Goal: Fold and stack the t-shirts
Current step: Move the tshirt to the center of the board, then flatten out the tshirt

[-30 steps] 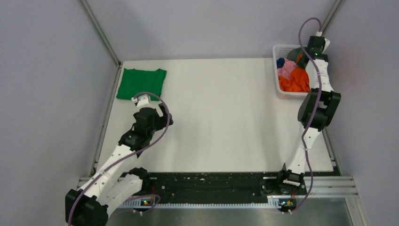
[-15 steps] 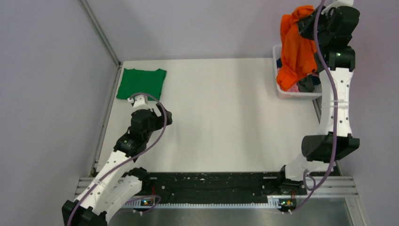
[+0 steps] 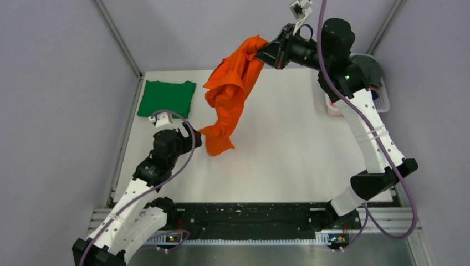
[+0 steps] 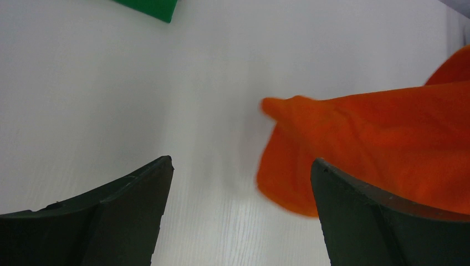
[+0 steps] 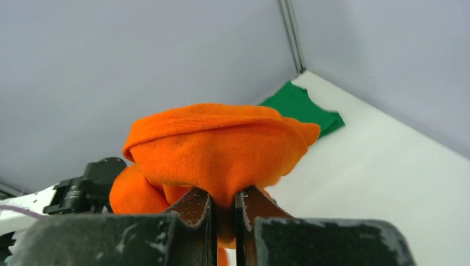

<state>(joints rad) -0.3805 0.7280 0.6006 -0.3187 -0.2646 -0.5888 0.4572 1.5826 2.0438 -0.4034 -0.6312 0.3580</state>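
1. In your top view, the basket point(image 3: 386, 100) to the right of the orange t-shirt point(image 3: 230, 91) sits partly behind the right arm point(image 3: 354, 83). You get its right rim and can make out some of its contents.
2. In your right wrist view, the right gripper point(image 5: 223, 204) is clamped on that shirt, but bulging cloth hides the pinched edge.
3. In your left wrist view, the shirt's lower end is smeared by blur and runs off the right edge.
4. Up and left of it there, the green t-shirt point(image 4: 151, 6) shows only a corner, cut by the top edge.
5. The fingers point(image 4: 127, 205) of the left gripper point(image 4: 241, 166), either side of the shirt's tip, are cropped at the bottom edge.
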